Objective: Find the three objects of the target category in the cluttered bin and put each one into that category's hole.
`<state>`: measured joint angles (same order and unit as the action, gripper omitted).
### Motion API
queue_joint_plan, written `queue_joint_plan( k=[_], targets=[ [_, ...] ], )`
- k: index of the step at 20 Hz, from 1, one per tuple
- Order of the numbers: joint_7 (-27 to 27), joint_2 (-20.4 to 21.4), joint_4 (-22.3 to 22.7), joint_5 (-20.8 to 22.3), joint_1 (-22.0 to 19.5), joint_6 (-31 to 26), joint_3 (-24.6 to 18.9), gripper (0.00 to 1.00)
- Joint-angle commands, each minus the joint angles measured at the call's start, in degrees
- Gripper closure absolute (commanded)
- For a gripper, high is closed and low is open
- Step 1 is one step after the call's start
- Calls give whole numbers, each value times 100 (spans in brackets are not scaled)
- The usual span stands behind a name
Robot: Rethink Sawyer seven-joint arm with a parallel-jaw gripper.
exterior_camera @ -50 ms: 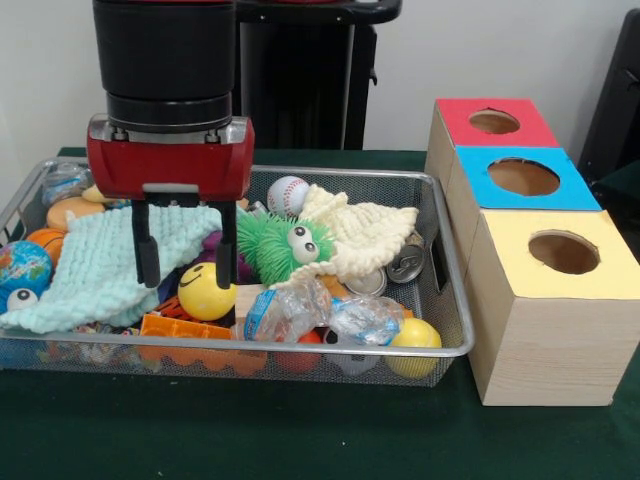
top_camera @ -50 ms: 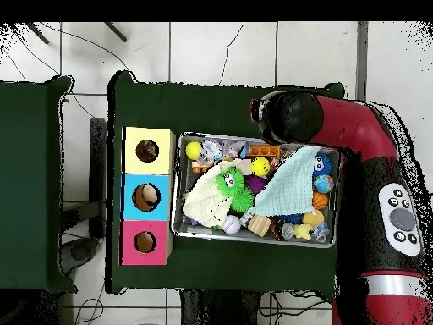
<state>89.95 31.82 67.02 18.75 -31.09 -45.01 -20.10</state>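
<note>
The gripper, jaws spread and holding nothing, hangs left of centre high over the bin's near edge, not yet over the yellow ball, apparently the target; the boxes stand at right.

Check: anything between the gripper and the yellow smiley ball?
Nothing visible. The gripper hangs open well above the yellow smiley ball and nearer the front camera, its fingers not around it. The mint cloth lies beside the ball, not over it.
</note>
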Motion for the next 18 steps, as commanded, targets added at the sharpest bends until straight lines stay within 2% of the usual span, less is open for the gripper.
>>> queue_joint_plan(
  k=[1,18],
  targets=[
    [-1537,-68,59,338,-119,-805,-392,0],
    [-1436,-215,-55,317,-135,-917,-381,0]
  ],
)
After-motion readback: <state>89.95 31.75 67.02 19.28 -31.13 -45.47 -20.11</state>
